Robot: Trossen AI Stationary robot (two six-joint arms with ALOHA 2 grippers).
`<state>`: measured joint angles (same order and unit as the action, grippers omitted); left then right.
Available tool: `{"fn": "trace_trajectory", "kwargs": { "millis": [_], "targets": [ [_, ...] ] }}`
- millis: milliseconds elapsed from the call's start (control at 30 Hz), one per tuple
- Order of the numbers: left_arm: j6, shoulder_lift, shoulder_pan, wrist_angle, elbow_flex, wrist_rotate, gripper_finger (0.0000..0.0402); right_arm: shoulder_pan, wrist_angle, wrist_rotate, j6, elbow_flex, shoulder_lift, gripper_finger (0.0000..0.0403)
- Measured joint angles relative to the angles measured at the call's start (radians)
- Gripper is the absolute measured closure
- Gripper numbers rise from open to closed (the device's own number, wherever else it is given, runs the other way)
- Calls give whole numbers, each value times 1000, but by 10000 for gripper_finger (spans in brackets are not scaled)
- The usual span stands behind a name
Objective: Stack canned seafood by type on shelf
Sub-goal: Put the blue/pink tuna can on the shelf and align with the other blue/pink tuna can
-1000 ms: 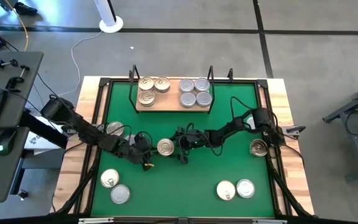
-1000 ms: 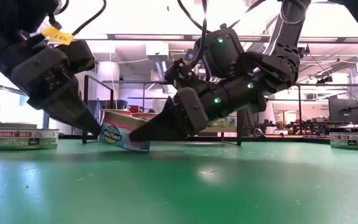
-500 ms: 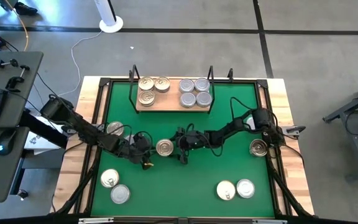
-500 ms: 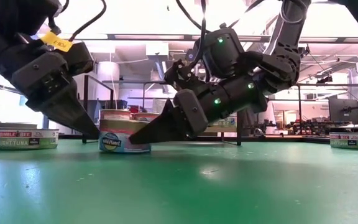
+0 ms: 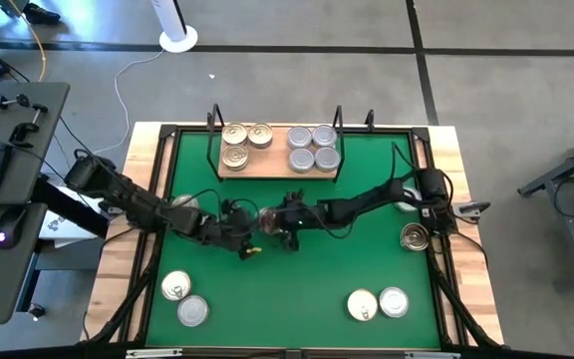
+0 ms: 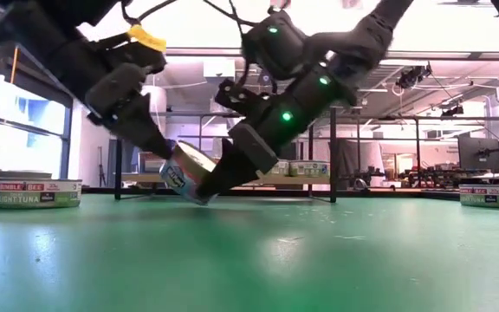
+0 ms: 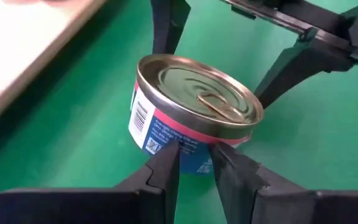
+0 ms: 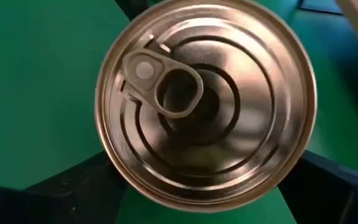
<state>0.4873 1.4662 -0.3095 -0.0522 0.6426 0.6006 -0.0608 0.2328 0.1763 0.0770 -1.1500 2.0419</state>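
One canned seafood tin [image 5: 265, 218] with a gold pull-tab lid [image 8: 204, 102] hangs tilted a little above the green mat's middle [image 6: 189, 172]. My right gripper [image 8: 201, 177] is shut on it from the right. My left gripper [image 7: 194, 155], shut, stands at the tin's left side [image 6: 165, 156]. The shelf [image 5: 272, 168] sits at the mat's far edge. It carries three gold-lidded tins [image 5: 235, 134] on its left and several silver-lidded ones [image 5: 313, 147] on its right. My right gripper pinches the tin by opposite sides of its side wall [image 7: 253, 121] between two wide-spread fingers [image 7: 284, 65]. The fingers slant down from the table's right. The tin is lifted clear and tilted, its lid facing my right wrist. My left gripper lays its shut fingertips [image 7: 166, 165] against the tin's labelled side wall [image 7: 185, 144], low on the side toward the table's left. It slants down from the left.
Loose tins lie on the mat: two near left [image 5: 182, 299], two near right [image 5: 379, 302], one at the right edge [image 5: 416, 236], one under my left arm [image 5: 182, 205]. A black frame [image 5: 157, 199] rims the mat.
The tin, propped on one edge a second ago and then flat on the mat, is now lifted clear and tilted. Both grippers have risen and tipped with it, moving toward the shelf. My left gripper has also moved toward the table's right.
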Motion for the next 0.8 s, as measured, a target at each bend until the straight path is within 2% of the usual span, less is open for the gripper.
{"fn": "trace_trajectory", "kwargs": {
  "millis": [133,367,567,800],
  "targets": [
    [-47,0,49,-115,68,8,316,27,-210,34,35,-111,-1,44],
    [-53,-46,138,-283,101,22,316,88,-398,41,86,-270,-6,50],
    [-154,-145,254,-272,70,26,316,155,-467,40,132,-362,-13,53],
    [-312,-163,398,-181,51,-55,316,250,-485,-41,141,-385,-12,54]
  ]
}}
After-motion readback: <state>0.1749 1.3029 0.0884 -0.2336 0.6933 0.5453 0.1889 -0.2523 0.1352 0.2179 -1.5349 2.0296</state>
